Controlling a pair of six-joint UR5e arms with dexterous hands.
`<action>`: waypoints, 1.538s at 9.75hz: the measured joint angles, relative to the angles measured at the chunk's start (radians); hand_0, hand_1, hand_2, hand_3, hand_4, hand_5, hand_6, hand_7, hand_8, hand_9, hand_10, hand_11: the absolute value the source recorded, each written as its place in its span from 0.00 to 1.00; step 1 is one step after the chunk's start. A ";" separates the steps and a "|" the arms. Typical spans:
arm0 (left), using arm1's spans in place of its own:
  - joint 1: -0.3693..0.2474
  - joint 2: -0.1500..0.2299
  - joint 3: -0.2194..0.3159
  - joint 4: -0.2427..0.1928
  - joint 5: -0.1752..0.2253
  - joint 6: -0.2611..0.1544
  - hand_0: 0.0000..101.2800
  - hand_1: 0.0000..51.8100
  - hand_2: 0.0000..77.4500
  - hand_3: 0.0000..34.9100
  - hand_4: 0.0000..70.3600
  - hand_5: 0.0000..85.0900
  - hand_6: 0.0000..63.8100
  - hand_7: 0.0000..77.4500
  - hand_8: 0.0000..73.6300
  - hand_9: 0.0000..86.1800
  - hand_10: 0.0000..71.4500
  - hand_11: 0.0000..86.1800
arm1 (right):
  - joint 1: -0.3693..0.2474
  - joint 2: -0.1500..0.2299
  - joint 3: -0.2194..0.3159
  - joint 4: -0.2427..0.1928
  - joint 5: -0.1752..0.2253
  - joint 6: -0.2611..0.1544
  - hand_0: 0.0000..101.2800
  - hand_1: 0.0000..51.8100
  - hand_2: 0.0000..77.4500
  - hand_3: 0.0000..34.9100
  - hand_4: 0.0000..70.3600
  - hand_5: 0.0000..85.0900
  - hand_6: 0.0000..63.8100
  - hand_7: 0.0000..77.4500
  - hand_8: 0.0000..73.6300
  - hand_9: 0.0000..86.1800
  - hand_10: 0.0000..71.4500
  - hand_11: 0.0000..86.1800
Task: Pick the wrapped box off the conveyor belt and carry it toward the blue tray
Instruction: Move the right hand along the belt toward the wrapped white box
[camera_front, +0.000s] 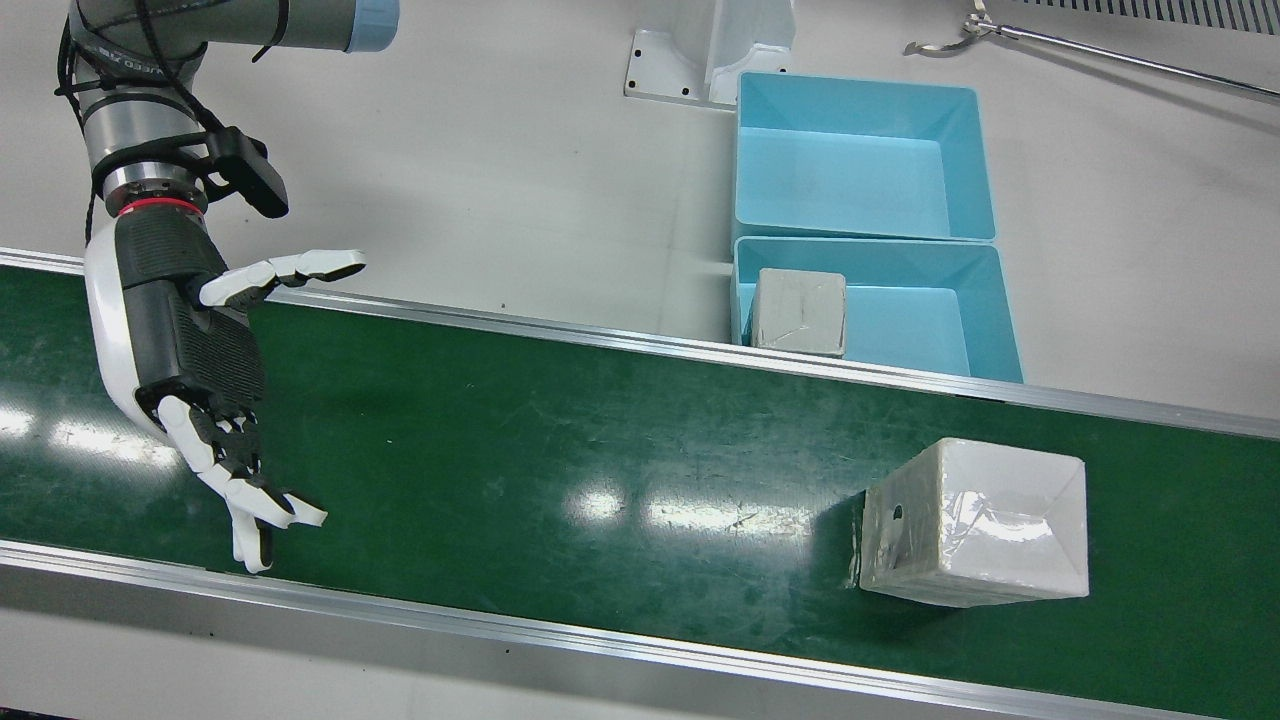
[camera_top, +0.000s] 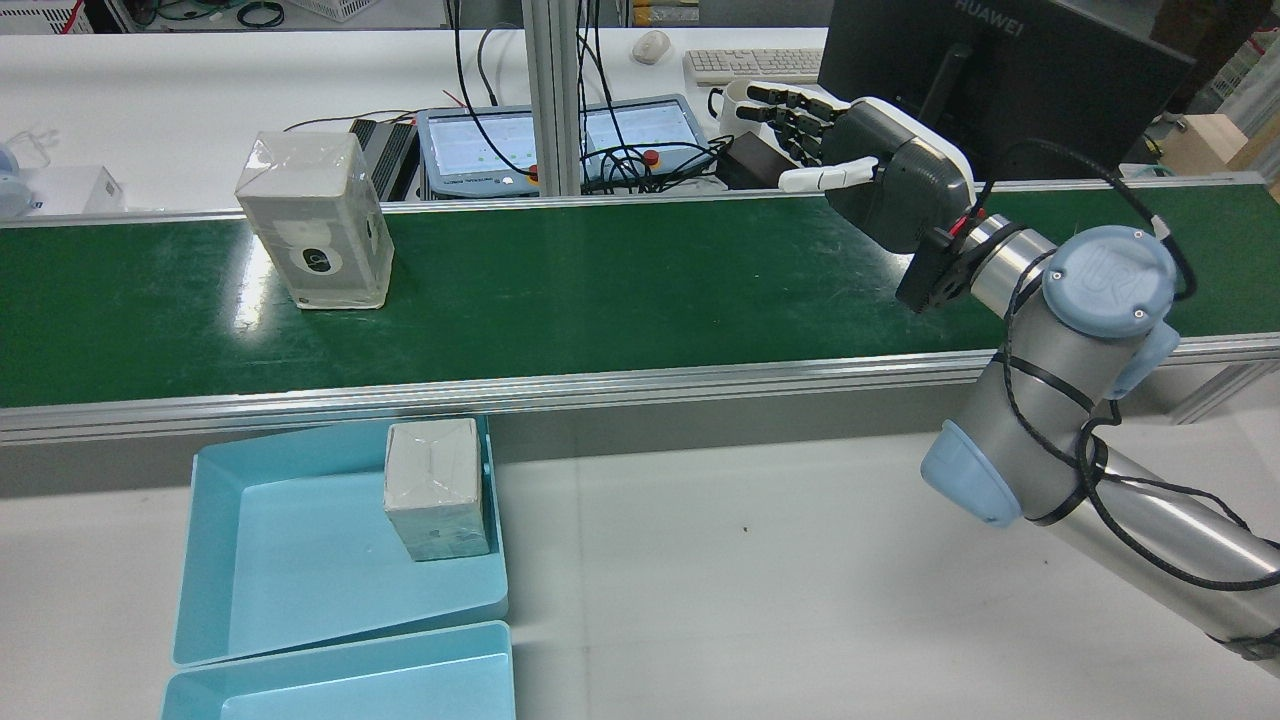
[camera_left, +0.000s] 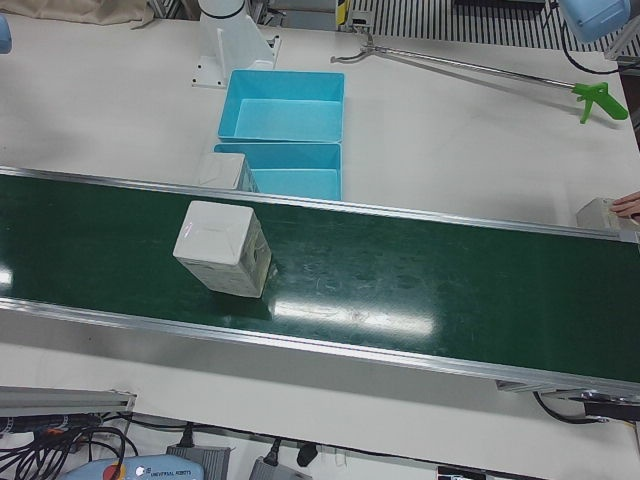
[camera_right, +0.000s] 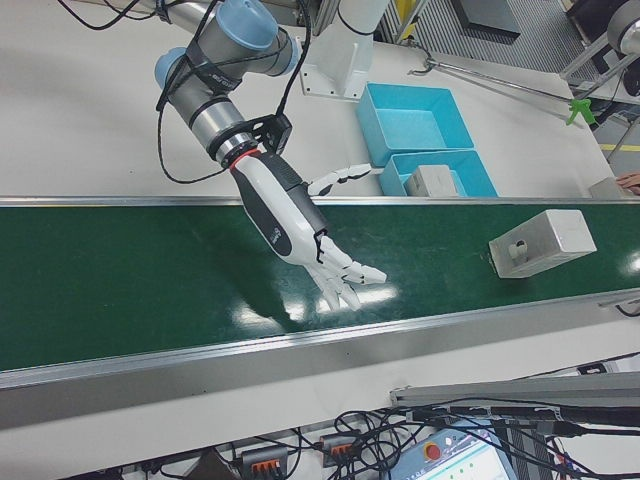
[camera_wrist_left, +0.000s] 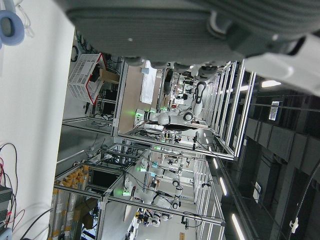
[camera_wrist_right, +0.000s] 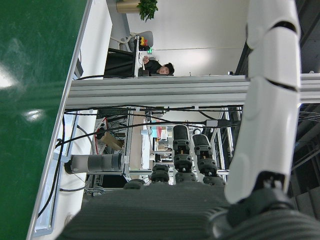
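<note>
The wrapped box (camera_front: 975, 525) (camera_top: 315, 220) (camera_left: 222, 248) (camera_right: 542, 242), white under clear film, stands on the green conveyor belt (camera_front: 600, 420) in front of the blue tray (camera_front: 990, 300) (camera_top: 240, 600). My right hand (camera_front: 190, 340) (camera_top: 880, 175) (camera_right: 295, 225) hovers open over the belt far from that box, palm toward it, fingers spread and holding nothing. A second wrapped box (camera_front: 798, 310) (camera_top: 437, 488) sits inside the tray at its belt-side corner. Of my left hand (camera_wrist_left: 175, 30) only the palm, finger knuckles and part of the thumb show, in its own view.
A second blue tray (camera_front: 850, 180) lies behind the first. A long grabber tool (camera_left: 480, 70) rests on the white table. A person's hand (camera_left: 630, 205) touches a small box at the belt's far end. Screens and cables stand beyond the belt (camera_top: 560, 135).
</note>
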 joint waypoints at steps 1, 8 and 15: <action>0.000 0.000 0.000 0.000 0.000 0.000 0.00 0.00 0.01 0.00 0.01 0.01 0.01 0.01 0.01 0.01 0.01 0.01 | 0.003 0.004 -0.001 -0.002 -0.001 -0.018 0.46 0.25 0.15 0.00 0.15 0.17 0.09 0.25 0.05 0.06 0.00 0.01; 0.000 0.000 0.000 0.000 0.000 0.000 0.00 0.00 0.01 0.00 0.01 0.01 0.01 0.01 0.01 0.01 0.00 0.01 | 0.001 0.033 -0.067 0.037 0.004 -0.023 0.44 0.21 0.15 0.00 0.12 0.17 0.09 0.25 0.05 0.07 0.00 0.01; 0.000 0.000 0.000 0.000 0.000 0.000 0.00 0.00 0.01 0.00 0.01 0.01 0.00 0.01 0.01 0.00 0.01 0.00 | -0.042 0.036 -0.084 0.056 0.007 -0.025 0.44 0.21 0.15 0.01 0.13 0.16 0.11 0.26 0.06 0.08 0.00 0.01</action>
